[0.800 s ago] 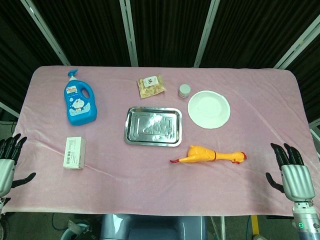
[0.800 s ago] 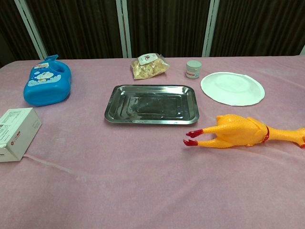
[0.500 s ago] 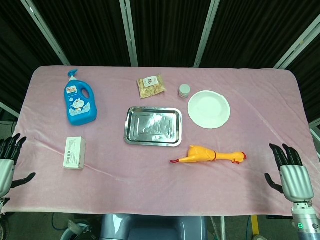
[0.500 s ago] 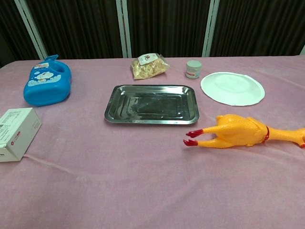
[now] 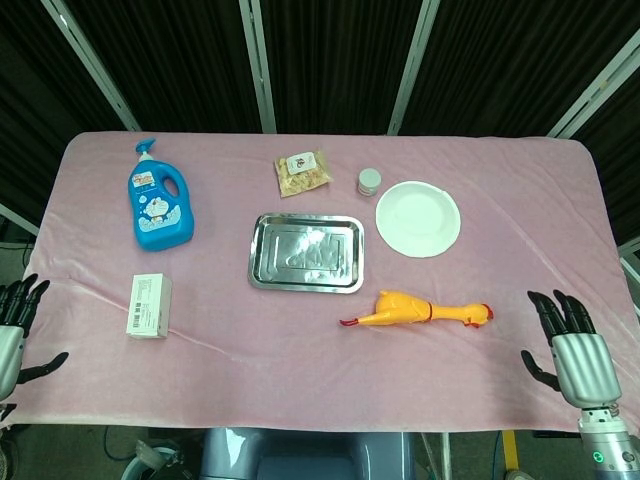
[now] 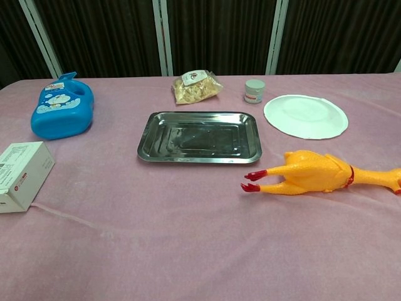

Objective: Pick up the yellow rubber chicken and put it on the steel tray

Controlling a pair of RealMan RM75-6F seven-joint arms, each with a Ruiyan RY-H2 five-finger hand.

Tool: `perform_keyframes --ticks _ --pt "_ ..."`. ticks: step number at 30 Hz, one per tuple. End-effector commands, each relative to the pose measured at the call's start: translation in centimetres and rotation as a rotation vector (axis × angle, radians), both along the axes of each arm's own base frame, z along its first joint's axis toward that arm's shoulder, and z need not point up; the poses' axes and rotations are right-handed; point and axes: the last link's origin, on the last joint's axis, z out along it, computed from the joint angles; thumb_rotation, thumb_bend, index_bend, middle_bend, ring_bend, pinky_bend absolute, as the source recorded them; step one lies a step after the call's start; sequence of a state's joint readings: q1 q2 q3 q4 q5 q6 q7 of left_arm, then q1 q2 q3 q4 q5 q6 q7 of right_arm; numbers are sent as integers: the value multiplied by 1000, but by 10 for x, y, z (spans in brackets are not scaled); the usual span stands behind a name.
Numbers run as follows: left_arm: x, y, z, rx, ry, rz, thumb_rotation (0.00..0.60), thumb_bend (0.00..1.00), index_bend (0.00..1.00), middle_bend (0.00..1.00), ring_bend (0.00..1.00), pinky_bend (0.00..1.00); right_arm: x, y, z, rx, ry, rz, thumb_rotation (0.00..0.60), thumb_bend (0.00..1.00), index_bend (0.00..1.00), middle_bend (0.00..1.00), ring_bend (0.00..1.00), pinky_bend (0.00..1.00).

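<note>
Lying on its side, the yellow rubber chicken shows red feet; both hands empty, fingers spread.

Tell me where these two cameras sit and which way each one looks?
Head view: high up, looking steeply down on the whole table; left hand and right hand show at the near corners.
Chest view: low, looking across the table toward the dark curtains; no hands show.
Shared: rubber chicken, tray, plate.

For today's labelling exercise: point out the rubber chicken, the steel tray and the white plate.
rubber chicken (image 5: 402, 308), head view, on its body.
steel tray (image 5: 306, 285), head view, on its near rim.
white plate (image 6: 305, 116), chest view, on its centre.
</note>
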State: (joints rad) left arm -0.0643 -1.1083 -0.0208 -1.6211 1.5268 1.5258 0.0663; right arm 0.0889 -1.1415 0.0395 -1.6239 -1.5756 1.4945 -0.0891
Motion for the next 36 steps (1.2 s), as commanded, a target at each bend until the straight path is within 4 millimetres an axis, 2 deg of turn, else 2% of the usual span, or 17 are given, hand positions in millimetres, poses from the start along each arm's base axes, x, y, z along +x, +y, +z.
perform_keyframes --ticks 1,11,22,29,36 --pt "0 -1 0 -1 -1 0 600 0 0 0 0 0 2 -2 0 3 2 9 600 327 0 136 42 90" --pt "-1 -5 2 -1 -4 -1 600 0 0 0 0 0 14 -17 -9 54 -7 54 600 327 0 137 80 113" --pt "2 -2 5 -4 -1 -19 600 0 0 0 0 0 35 -64 -44 234 6 92 600 327 18 138 125 180" --pt "2 1 7 -7 -1 -22 600 0 0 0 0 0 34 -87 -75 354 10 44 600 327 93 175 156 227" --pt "0 1 6 -13 -2 -13 600 0 0 0 0 0 23 -105 -92 387 6 -12 600 327 123 196 172 241"
